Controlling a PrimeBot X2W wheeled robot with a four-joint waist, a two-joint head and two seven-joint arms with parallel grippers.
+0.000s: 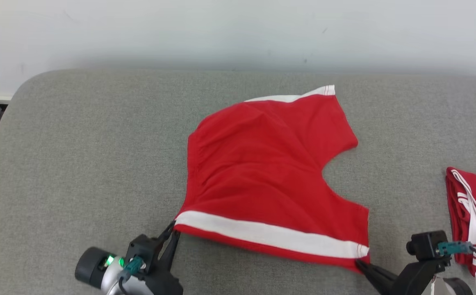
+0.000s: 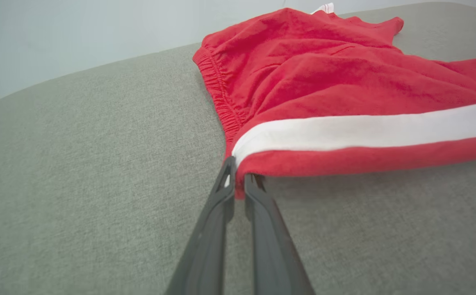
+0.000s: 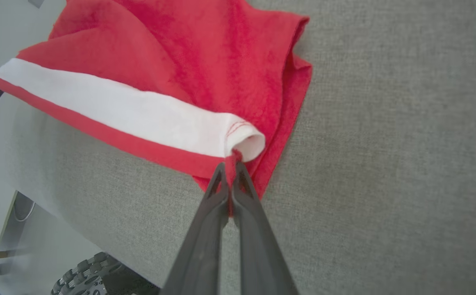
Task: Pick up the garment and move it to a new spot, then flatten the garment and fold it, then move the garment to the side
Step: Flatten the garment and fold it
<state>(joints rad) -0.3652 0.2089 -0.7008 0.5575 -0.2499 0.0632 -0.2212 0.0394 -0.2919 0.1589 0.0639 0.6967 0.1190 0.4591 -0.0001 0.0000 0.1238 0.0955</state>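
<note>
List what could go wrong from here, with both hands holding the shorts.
The left hand and right hand pinch only the very corners of the red shorts at the striped edge, so a corner could slip free on lifting. The right hand also sits close to a second red garment and might drag it along.

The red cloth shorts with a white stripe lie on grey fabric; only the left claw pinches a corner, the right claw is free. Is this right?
No. The right claw is not free: the right wrist view shows it shut on another corner of the red cloth shorts with a white stripe. The left claw pinches its corner.
</note>
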